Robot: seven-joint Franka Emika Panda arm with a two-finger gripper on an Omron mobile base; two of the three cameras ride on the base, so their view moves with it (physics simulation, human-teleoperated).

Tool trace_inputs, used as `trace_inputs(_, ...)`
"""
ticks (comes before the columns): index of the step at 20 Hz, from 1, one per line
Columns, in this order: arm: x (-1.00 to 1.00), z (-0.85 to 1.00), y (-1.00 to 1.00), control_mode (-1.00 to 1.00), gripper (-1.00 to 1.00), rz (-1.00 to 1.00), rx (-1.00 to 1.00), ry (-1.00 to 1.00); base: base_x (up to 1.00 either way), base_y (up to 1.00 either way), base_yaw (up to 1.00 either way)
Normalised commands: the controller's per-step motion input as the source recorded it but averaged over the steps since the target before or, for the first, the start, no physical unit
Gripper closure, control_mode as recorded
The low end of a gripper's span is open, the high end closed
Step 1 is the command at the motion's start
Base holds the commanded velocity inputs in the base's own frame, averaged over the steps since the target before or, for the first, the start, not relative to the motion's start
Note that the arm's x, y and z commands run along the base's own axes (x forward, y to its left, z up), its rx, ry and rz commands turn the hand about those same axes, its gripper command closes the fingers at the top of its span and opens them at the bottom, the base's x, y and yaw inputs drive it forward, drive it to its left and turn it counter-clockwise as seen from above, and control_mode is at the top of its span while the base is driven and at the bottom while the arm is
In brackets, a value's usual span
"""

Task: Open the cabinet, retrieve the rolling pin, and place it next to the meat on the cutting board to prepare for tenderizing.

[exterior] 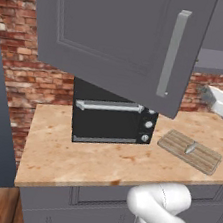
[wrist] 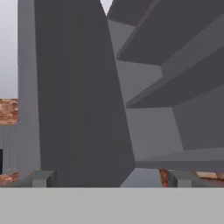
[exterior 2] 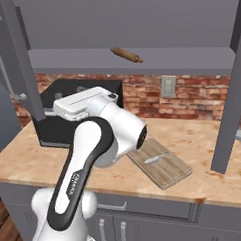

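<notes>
Between the wide-apart jaws we saw the cabinet [wrist: 78, 109] door's edge, seemingly untouched; the rolling pin [exterior 2: 126, 55] lay on the shelf beyond

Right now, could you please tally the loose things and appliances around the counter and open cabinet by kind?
Rolling pin, on the cabinet shelf: 1
Cutting board, on the counter: 1
Meat, on the board: 1
Toaster oven, on the counter: 1
Total: 4
</notes>
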Motion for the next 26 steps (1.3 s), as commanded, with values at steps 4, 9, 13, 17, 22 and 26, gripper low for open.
trace_inputs(4,0.18,0.00,0.63,-1.00,-1.00,0.04,-0.03,0.03,0.00,0.00,0.00)
trace_inputs(9,-0.02,0.00,0.70,-1.00,-1.00,0.04,-0.07,0.00,0.00,0.00,0.00)
trace_inputs(13,-0.26,0.08,0.73,-1.00,-1.00,0.04,-0.08,-0.06,0.00,0.00,0.00)
trace_inputs(17,-0.67,0.25,0.75,-1.00,-1.00,0.03,-0.09,-0.19,0.00,0.00,0.00)
trace_inputs(22,-0.68,0.22,0.88,-1.00,-1.00,0.02,-0.10,-0.14,0.00,0.00,0.00)
trace_inputs(26,-0.46,0.05,0.99,-1.00,-1.00,0.03,-0.11,-0.03,0.00,0.00,0.00)
